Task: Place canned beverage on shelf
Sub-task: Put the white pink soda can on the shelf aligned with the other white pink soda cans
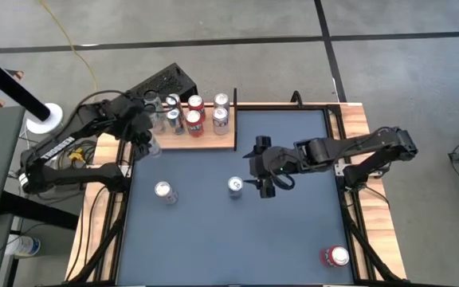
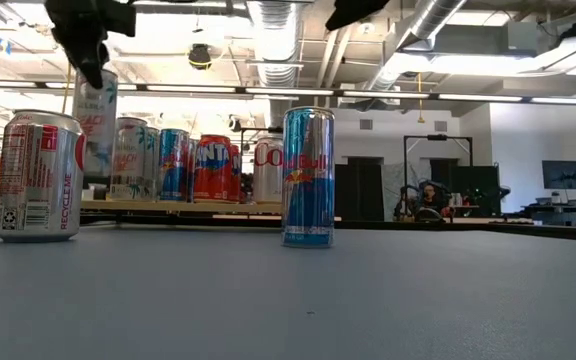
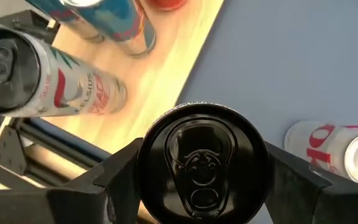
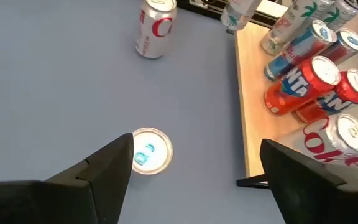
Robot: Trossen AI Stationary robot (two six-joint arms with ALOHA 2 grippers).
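Black-topped slim can clamped in my left gripper may topple shelf-edge cans; right gripper gapes.

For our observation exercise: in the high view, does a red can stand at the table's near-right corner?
Yes, a red can stands alone there on the table.

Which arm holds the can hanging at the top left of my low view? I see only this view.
Observer: The left hand holds that can, with one finger on each side of it.
Operator: Is it already above the shelf?
Observer: Not clearly. In the left wrist view it hangs near the edge of the shelf, where the wood meets the table.
Operator: Where is the right hand?
Observer: The right hand is open and empty, above the table beside the blue can.
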